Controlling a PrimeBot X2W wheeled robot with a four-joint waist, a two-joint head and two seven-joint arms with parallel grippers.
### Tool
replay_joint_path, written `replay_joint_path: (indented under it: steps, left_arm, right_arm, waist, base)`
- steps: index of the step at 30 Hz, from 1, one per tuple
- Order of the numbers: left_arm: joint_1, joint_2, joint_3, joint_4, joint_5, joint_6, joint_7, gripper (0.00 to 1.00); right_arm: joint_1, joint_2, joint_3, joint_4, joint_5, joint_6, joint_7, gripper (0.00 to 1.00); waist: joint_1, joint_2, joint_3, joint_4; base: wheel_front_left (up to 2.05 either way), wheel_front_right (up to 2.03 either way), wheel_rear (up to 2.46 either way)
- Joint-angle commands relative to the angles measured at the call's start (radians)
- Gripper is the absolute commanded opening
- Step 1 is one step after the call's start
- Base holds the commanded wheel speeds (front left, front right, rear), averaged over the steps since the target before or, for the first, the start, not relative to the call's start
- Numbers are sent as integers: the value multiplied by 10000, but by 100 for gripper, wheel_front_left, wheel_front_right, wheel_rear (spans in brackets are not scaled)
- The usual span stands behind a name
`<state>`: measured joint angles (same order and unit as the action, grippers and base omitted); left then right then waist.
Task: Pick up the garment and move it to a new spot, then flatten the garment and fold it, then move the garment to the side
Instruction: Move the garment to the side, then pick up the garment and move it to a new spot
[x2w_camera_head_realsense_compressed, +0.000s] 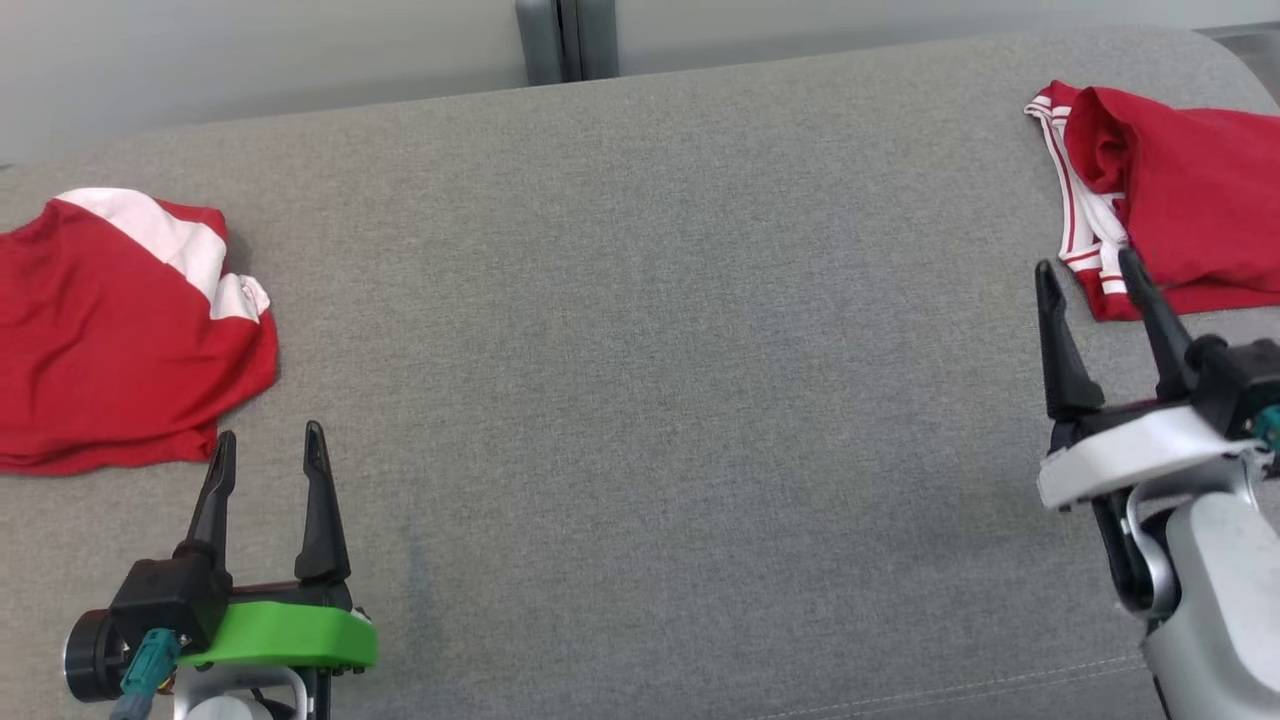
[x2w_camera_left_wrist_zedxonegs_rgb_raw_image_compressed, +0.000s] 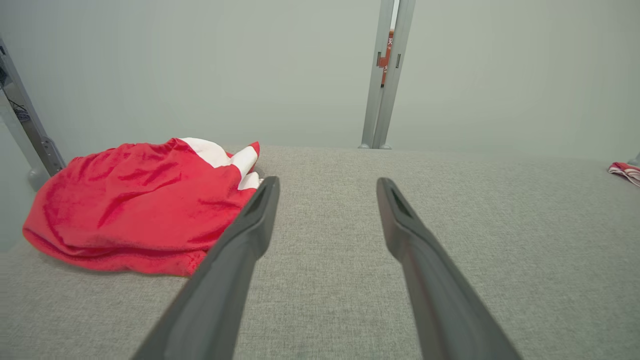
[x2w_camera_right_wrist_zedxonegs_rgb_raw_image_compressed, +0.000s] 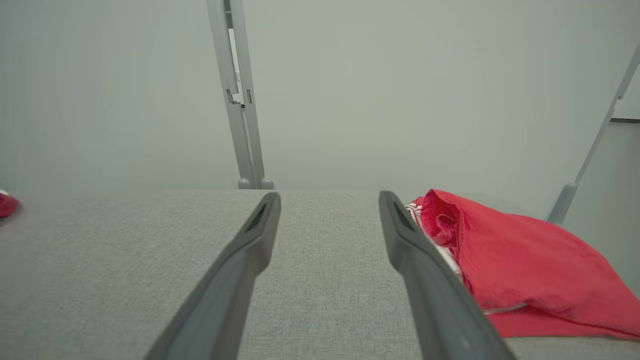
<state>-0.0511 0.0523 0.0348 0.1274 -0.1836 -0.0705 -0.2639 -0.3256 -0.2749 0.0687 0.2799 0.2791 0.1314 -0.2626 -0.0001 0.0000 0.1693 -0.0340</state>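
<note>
The left tool (x2w_camera_head_realsense_compressed: 270, 432) and right tool (x2w_camera_head_realsense_compressed: 1088, 262) are being held apart and empty over the surface (x2w_camera_head_realsense_compressed: 640, 350), and the rumpled red garment (x2w_camera_head_realsense_compressed: 1190, 190) at far right, just beyond the right tool, is probably best being gripped low at its striped edge.

A rumpled red-and-white garment (x2w_camera_head_realsense_compressed: 110, 340) lies far left, a white-striped red garment (x2w_camera_head_realsense_compressed: 1190, 200) bunched far right.

Head overhead, wrists low over cushion (x2w_camera_head_realsense_compressed: 640, 300)

The grey fabric-covered table (x2w_camera_head_realsense_compressed: 640, 330) carried a rumpled red-and-white garment (x2w_camera_head_realsense_compressed: 110, 340) at its left edge and a red striped-trim garment (x2w_camera_head_realsense_compressed: 1190, 190) far right.
</note>
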Motion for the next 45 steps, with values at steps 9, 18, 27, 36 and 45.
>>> replay_joint_path:
  steps: [9,18,27,36,45]
  left_arm:
    - [316,-2,65,290,33,-140,-2,100]
    - [476,-5,98,579,98,-216,-2,100]
    - [524,-7,264,817,146,-278,-2,100]
    - [552,-8,350,903,196,-329,-2,100]
    - [509,-10,367,975,209,-325,-2,100]
  right_arm:
    - [2387,1135,-223,-1029,-557,-13,-28,100]
    - [3493,1896,-236,-1460,-830,-13,-28,100]
    - [3594,2081,-379,-1292,-791,-13,-28,100]
    - [3604,2131,-266,-1153,-786,-13,-28,100]
    - [3523,2145,-184,-1074,-814,-13,-28,100]
  waist:
    - [1,0,-837,359]
    - [1,0,-1225,561]
    - [1,0,-1399,679]
    - [1,0,-1451,697]
    - [1,0,-1453,695]
  base:
    - [0,0,0]
    - [0,0,0]
    - [0,0,0]
    - [0,0,0]
    - [0,0,0]
